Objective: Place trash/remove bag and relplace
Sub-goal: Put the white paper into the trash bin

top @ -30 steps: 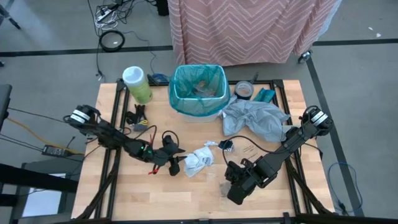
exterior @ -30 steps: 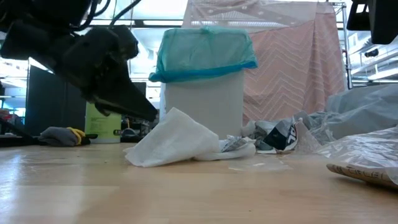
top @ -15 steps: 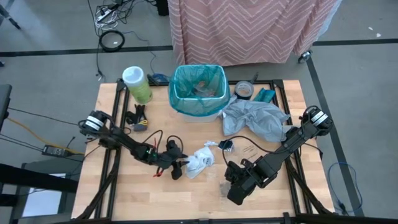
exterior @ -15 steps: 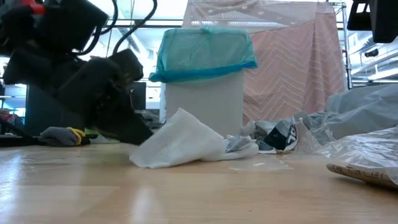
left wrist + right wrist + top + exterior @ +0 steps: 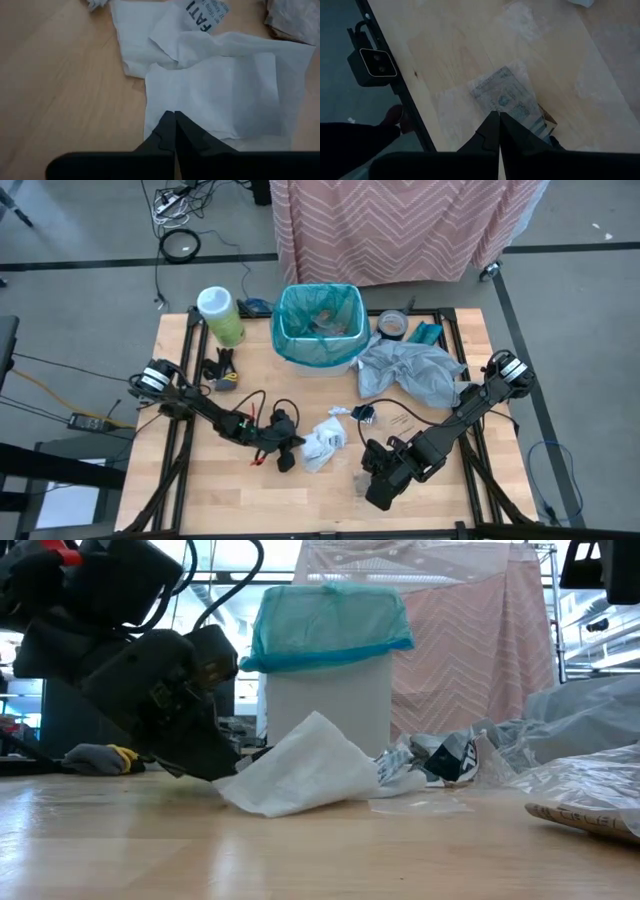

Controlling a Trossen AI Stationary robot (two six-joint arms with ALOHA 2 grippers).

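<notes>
A crumpled white paper wrapper [image 5: 322,442] [image 5: 300,775] lies mid-table, part of the trash. My left gripper [image 5: 295,448] [image 5: 174,116] sits at its left side, low over the wood and shut on it. More trash, crumpled printed paper and dark scraps [image 5: 362,413], lies just beyond. The teal bag [image 5: 318,325] [image 5: 325,625] lines the white bin at the table's far side, its rim folded over the bin's top. My right gripper [image 5: 374,494] [image 5: 496,116] is shut above a clear printed packet [image 5: 507,97] that lies flat near the front edge. My left gripper pinches the wrapper's edge nearest it [image 5: 162,107] between its two fingertips. The fingers slant down from the table's left. The wrapper still rests on the wood, and its middle [image 5: 315,730] is humped up.
A pale grey plastic bag [image 5: 410,375] lies crumpled right of the bin. A green canister [image 5: 220,315] stands far left, a tape roll [image 5: 392,325] far right. A black and yellow item [image 5: 222,370] lies left. The table's edge rail [image 5: 395,85] runs close by my right gripper.
My left gripper has come down and moved toward the table's front edge to the wrapper, then shut on its edge. The wrapper has bunched up, and its peak has risen and shifted right. My right arm has kept still.
</notes>
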